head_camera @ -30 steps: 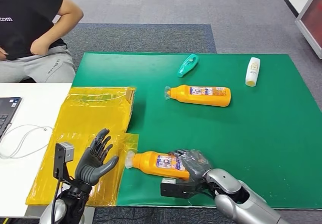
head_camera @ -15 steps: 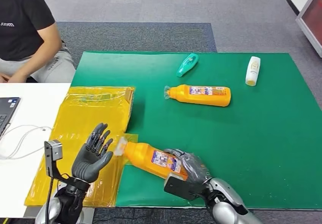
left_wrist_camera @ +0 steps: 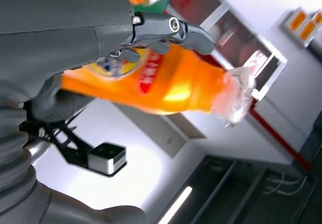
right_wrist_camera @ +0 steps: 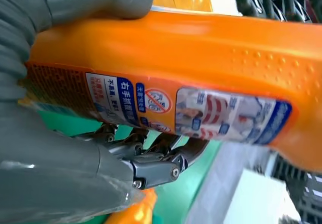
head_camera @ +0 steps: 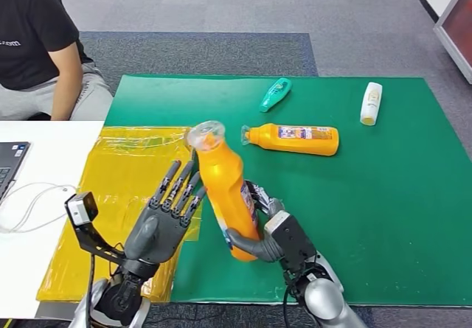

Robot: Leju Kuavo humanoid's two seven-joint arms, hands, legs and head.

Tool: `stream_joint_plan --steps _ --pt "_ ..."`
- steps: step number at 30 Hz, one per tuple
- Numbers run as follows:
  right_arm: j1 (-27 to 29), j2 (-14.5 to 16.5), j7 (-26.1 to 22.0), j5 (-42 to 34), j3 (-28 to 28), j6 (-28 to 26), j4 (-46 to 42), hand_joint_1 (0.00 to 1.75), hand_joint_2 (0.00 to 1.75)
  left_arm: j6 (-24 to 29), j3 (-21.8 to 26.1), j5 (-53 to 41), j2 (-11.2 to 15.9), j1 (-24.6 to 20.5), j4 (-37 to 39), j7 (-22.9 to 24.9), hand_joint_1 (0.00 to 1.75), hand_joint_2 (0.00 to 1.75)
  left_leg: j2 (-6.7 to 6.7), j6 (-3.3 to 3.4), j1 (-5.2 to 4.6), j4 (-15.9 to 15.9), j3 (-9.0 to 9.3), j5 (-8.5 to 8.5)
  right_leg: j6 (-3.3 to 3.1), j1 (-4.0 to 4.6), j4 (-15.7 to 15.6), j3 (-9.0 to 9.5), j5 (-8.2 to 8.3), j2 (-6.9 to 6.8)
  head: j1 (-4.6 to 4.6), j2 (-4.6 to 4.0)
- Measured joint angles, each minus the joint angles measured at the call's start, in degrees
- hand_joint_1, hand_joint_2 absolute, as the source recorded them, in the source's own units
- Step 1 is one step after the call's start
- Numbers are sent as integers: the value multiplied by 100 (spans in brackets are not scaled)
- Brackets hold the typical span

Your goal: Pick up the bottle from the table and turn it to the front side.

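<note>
An orange bottle (head_camera: pixel 224 184) with a clear wrapped cap stands nearly upright above the green mat (head_camera: pixel 361 210), cap up and leaning slightly left. My right hand (head_camera: pixel 262 234) grips its lower body; in the right wrist view the thumb lies along one side of the bottle (right_wrist_camera: pixel 213 58) and the fingers (right_wrist_camera: pixel 152 163) wrap the other, below the printed label. My left hand (head_camera: pixel 164 221) is raised with fingers spread, just left of the bottle. In the left wrist view its fingers (left_wrist_camera: pixel 171 27) reach along the bottle (left_wrist_camera: pixel 178 83); I cannot tell whether they touch it.
A second orange bottle (head_camera: pixel 292 139), a teal bottle (head_camera: pixel 275 94) and a white bottle (head_camera: pixel 371 104) lie farther back on the mat. A piece of cardboard covered in yellow tape lies at the left. A laptop (head_camera: pixel 8 162) and cable sit on the white table. A person (head_camera: pixel 39 48) sits at the far left.
My right hand has lifted the orange bottle off the mat and swung it from lying to nearly upright. My left hand has risen and moved toward it.
</note>
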Motion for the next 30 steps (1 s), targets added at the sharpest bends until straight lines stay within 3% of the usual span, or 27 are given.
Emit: stream_joint_plan --steps 8,18,30 --pt "-78 18 -9 952 -32 -313 2 175 175 388 -455 -765 21 -524 276 36 0 175 0 -4 1 0 -1 3 -2 1 0 -4 1 1 -1 0" --pt "327 -134 -132 1396 185 -589 -353 175 175 1870 -601 -3277 112 -903 459 -629 0 175 0 -4 1 0 -12 2 -3 1 0 -12 -2 0 1 0" --pt "605 -250 -193 1322 157 -491 -614 175 175 1934 -641 -3999 414 -905 95 -826 0 175 0 -6 2 0 -14 5 -5 2 1 -16 0 1 -1 0"
